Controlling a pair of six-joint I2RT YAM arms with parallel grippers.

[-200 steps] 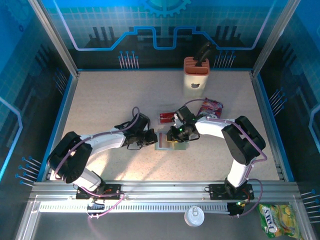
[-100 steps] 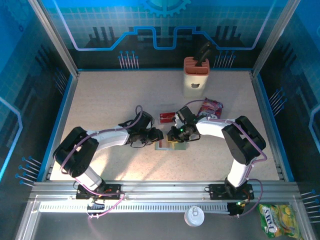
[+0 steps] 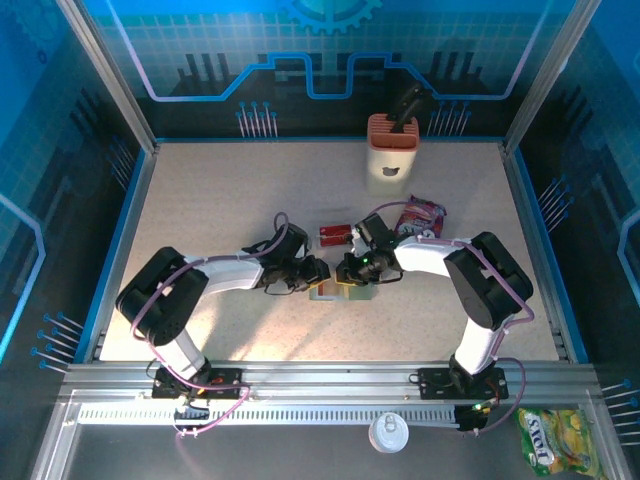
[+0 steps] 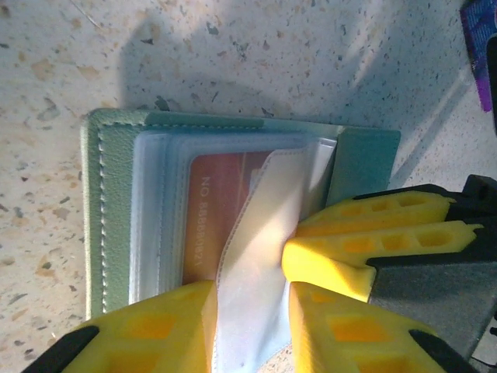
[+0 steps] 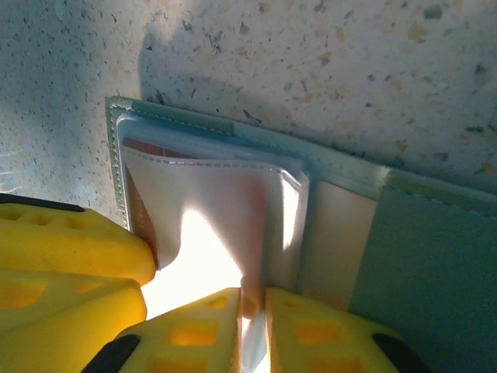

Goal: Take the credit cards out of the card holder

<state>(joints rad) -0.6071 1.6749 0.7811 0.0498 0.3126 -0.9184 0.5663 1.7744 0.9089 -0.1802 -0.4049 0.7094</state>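
The card holder (image 4: 116, 202) lies open and flat on the table (image 3: 220, 200), on the arms' side of the orange-and-cream block (image 3: 390, 150) and a little to its left. Its long axis runs left to right across the table, with the stitched grey-green panel toward the left arm and the second panel toward the right arm. Clear plastic sleeves are fanned over the stitched panel, and an orange-red card (image 4: 217, 202) with pale lettering sits inside one of them. A red card (image 3: 335, 234) lies loose on the table between the holder and the block, and a crinkled snack packet (image 3: 422, 213) lies just beside the block's near right. The right gripper (image 5: 254, 311) has its fingers closed almost together on a lifted clear sleeve (image 5: 217, 210), pinching the leaf up from the holder. The left gripper (image 4: 250, 299) is partly open, with its yellow fingers (image 4: 155, 326) standing either side of the same leaf and a gap showing on both sides. Compared with a second ago, the left arm has reached further right, bringing its gripper from the holder's left edge to over the holder. The right gripper and the holder sit where they did.
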